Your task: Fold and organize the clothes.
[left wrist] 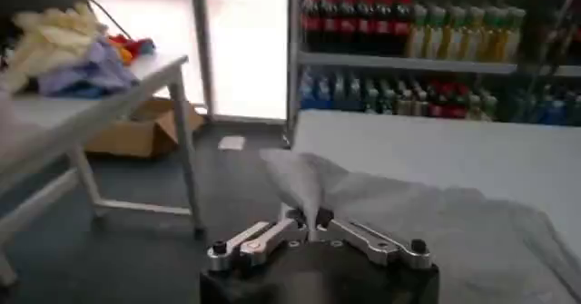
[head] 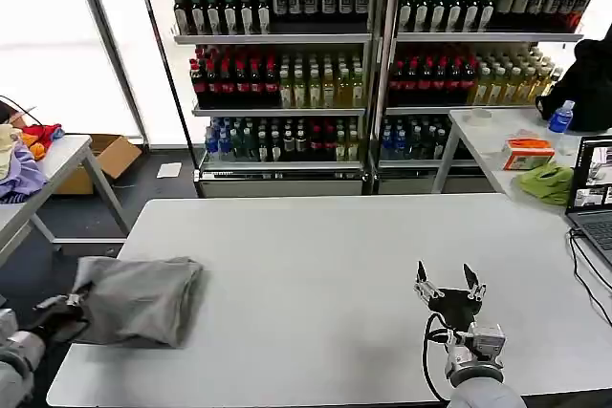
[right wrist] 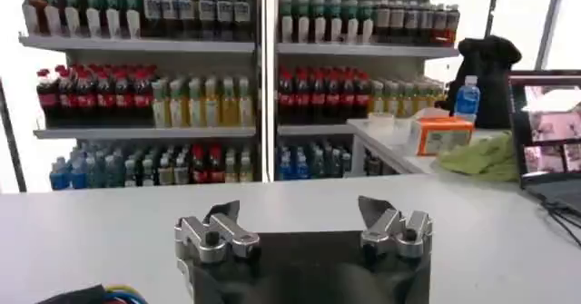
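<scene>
At far left, a side table (head: 67,155) with purple and orange fabrics (head: 24,155) heaped on top; under its far end, a cardboard box (head: 113,156) on the floor. Same heap of fabrics (left wrist: 68,52) visible in the left wrist view, with pale pieces on top.

On the left end of the white table (head: 335,265), near the front edge, a grey T-shirt (head: 139,298), folded into a rough bundle and partly hanging over the left edge. Left gripper (head: 69,311) at that left edge, touching the bundle. In the left wrist view, left gripper (left wrist: 310,219) closed, fingertips (left wrist: 323,217) pinched on a raised fold of the T-shirt (left wrist: 436,224); cloth pulled up into a small peak above the pinch, the rest spread on the table.

Middle of the table bare.

Toward the right front, right gripper (head: 450,286) above the table, pointing away from the robot, fingers spread wide apart, nothing between them. Same in the right wrist view: right gripper (right wrist: 300,220) wide open, holding nothing, well apart from the T-shirt.

At the right edge, a laptop (head: 593,200) with a black cable. Behind, a second table with an orange box (head: 528,152), a lime-green cloth (head: 547,182) and a water bottle (head: 561,118). Along the back, shelves of bottled drinks (head: 382,54).
</scene>
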### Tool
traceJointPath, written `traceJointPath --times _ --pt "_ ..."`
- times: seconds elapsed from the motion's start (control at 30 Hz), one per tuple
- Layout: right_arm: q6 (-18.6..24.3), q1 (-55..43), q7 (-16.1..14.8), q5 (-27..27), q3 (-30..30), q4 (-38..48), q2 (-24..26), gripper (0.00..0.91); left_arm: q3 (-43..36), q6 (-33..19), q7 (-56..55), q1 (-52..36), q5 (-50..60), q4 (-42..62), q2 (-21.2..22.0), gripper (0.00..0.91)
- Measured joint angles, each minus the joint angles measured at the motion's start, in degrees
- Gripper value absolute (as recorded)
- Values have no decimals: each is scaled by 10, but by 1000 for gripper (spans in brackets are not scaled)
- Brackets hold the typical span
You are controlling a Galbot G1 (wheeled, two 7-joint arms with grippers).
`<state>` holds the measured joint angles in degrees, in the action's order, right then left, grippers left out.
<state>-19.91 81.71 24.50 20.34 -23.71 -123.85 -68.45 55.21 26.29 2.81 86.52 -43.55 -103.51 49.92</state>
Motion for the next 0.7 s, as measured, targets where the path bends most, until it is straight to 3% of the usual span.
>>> traceJointPath --times 0.33,0.7 --pt "-1 3 2 0 -5 1 -2 907 39 4 6 7 26 -50 -29 0" --pt "-1 28 4 -8 -35 -9 -17 907 -69 27 -29 5 47 -159 -5 0"
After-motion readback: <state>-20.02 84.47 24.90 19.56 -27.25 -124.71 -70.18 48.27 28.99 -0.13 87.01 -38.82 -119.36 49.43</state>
